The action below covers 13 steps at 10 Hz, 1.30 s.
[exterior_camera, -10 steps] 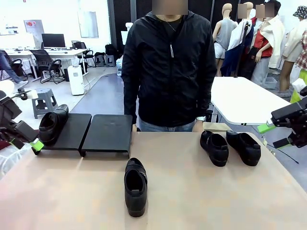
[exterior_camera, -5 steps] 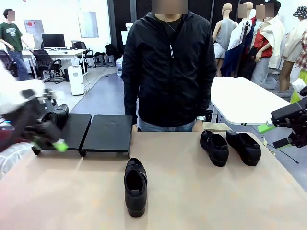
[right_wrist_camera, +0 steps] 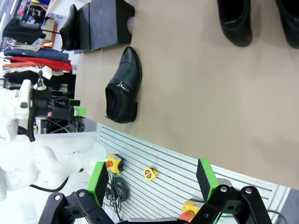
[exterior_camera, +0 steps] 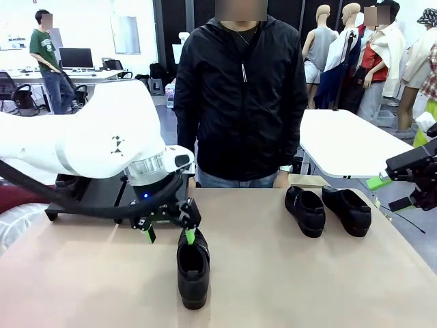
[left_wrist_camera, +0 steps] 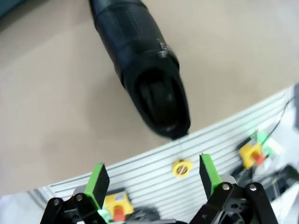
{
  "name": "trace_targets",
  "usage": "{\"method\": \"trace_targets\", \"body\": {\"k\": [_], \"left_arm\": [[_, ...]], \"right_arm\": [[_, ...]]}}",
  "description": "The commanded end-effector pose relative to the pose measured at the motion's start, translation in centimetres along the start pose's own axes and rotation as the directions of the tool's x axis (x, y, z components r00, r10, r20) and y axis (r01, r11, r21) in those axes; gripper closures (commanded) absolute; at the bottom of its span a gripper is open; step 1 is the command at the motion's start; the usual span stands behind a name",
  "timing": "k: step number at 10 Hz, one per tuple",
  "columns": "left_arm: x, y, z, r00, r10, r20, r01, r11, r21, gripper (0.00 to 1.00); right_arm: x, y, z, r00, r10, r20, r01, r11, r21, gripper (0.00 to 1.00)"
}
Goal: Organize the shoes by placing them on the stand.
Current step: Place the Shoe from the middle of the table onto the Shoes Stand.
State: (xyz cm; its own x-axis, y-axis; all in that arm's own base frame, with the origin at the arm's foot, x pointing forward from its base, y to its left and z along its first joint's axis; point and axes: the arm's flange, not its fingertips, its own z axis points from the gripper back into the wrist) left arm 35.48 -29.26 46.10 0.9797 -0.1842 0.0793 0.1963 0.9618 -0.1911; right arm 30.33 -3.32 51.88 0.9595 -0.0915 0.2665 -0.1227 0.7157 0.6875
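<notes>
Tan tabletop (exterior_camera: 287,287) is stretching from the robot's side to one person in a black jacket (exterior_camera: 239,96), who is standing at the table's far edge, to the right of the stand (right_wrist_camera: 105,21). Two low black sloped platforms are making up that stand, sitting side by side, and in the front view the white left arm (exterior_camera: 89,147) is crossing in front of most of it. Four black shoes are lying about it. One shoe on the stand (right_wrist_camera: 71,27) is resting at the stand's outer left end. One lone shoe (exterior_camera: 193,270) is lying on the bare table on the robot's side of the stand, its toe pointing towards the stand and its heel sitting near the table's near edge. Two more, the pair of shoes (exterior_camera: 328,210), are sitting side by side on the table well to the right of the stand, both off it. Two grippers are showing. The left gripper (exterior_camera: 169,234) is hanging just in front of the stand, over the toe end of the lone shoe, with its jaws spread wide and nothing between them; its green pads are well above the table, clear of the toe. The right gripper (exterior_camera: 395,193) is hanging far to the stand's right, beyond the pair, likewise wide apart and gripping nothing.
</notes>
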Motion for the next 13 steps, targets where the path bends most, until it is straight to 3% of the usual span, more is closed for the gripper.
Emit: {"method": "trace_targets", "body": {"k": [1, 3, 4, 5, 6, 7, 13], "left_arm": [[-1.2, -0.1, 0.0, 0.995, -0.092, -0.038, 0.093, 0.996, 0.017, 0.00], [-1.2, -0.1, 0.0, 0.995, -0.092, -0.038, 0.093, 0.996, 0.017, 0.00], [-0.3, -0.2, -0.1, 1.000, -0.024, -0.011, 0.024, 1.000, 0.006, 0.00], [0.9, -0.4, -2.6, 0.996, 0.074, -0.055, -0.072, 0.996, 0.047, 0.00], [1.7, -0.6, -4.5, 0.979, 0.199, -0.045, -0.195, 0.977, 0.084, 0.00], [1.5, -0.8, -6.0, 0.965, 0.255, -0.055, -0.250, 0.965, 0.079, 0.00], [2.0, 0.2, -10.7, 0.936, 0.349, -0.038, -0.338, 0.925, 0.175, 0.00]], "right_arm": [[0.1, 0.1, 0.1, 1.000, 0.001, 0.007, -0.002, 1.000, 0.030, 0.00], [0.1, 0.1, 0.1, 1.000, 0.001, 0.007, -0.002, 1.000, 0.030, 0.00], [0.1, 0.1, 0.1, 1.000, 0.001, 0.007, -0.002, 1.000, 0.030, 0.00], [0.1, 0.1, 0.1, 1.000, 0.001, 0.007, -0.002, 1.000, 0.030, 0.00], [0.1, 0.1, 0.1, 1.000, 0.001, 0.007, -0.002, 1.000, 0.030, 0.00], [0.1, 0.1, 0.1, 1.000, 0.001, 0.007, -0.002, 1.000, 0.030, 0.00], [0.1, 0.1, 0.1, 1.000, 0.001, 0.007, -0.002, 1.000, 0.030, 0.00]]}}
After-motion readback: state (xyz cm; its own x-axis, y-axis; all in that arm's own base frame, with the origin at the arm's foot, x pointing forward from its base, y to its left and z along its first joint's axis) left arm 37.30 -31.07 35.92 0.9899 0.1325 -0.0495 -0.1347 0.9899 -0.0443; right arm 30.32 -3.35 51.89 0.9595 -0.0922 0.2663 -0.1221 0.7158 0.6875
